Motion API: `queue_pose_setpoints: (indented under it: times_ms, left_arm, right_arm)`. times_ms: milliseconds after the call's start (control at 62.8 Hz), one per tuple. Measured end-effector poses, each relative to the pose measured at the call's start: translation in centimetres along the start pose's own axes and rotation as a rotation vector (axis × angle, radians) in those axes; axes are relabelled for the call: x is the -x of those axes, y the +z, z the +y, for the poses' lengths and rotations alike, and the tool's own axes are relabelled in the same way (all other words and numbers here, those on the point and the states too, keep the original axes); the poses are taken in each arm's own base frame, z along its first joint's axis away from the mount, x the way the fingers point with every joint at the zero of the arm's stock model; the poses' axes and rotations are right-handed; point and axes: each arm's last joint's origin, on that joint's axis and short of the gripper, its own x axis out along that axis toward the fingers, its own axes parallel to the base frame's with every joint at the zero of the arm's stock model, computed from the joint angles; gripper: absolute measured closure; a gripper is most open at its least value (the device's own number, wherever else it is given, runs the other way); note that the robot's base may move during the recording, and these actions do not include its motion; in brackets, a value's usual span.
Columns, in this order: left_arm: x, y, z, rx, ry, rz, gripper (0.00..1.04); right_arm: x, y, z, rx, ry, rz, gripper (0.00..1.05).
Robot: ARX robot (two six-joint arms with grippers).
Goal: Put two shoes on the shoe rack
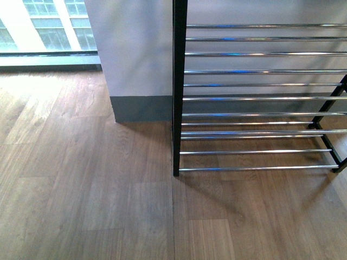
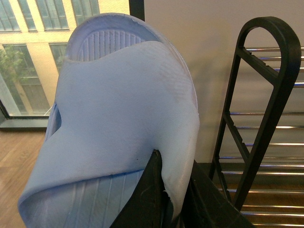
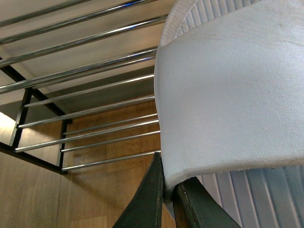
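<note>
Pinched the strap edge of the pale slide (image 3: 228, 95) between the dark jaws of the right gripper (image 3: 168, 187). Showed ribbed footbed past the strap. Hung close to the shoe rack (image 3: 85, 71), chrome rods and black frame above wooden floor (image 3: 42, 194)

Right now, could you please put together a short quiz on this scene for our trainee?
1. True or false: the left gripper is shut on the strap of a pale blue slide.
2. What does the right gripper pinch? A) the strap of the second slide B) a chrome rod C) nothing
3. Fill in: in the front view, the visible rods of the shoe rack carry ___ shoes.
Key: 1 true; 2 A; 3 no.
</note>
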Motion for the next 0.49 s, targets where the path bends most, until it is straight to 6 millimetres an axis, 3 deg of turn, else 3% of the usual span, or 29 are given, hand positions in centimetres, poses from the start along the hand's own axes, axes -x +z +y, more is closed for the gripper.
queue_pose_setpoints:
  times_ms: [494]
  left_arm:
    - [-0.01, 0.02, 0.05, 0.001, 0.005, -0.001, 1.0]
  right_arm:
    - [-0.02, 0.0, 0.1, 0.002, 0.008, 0.0, 1.03]
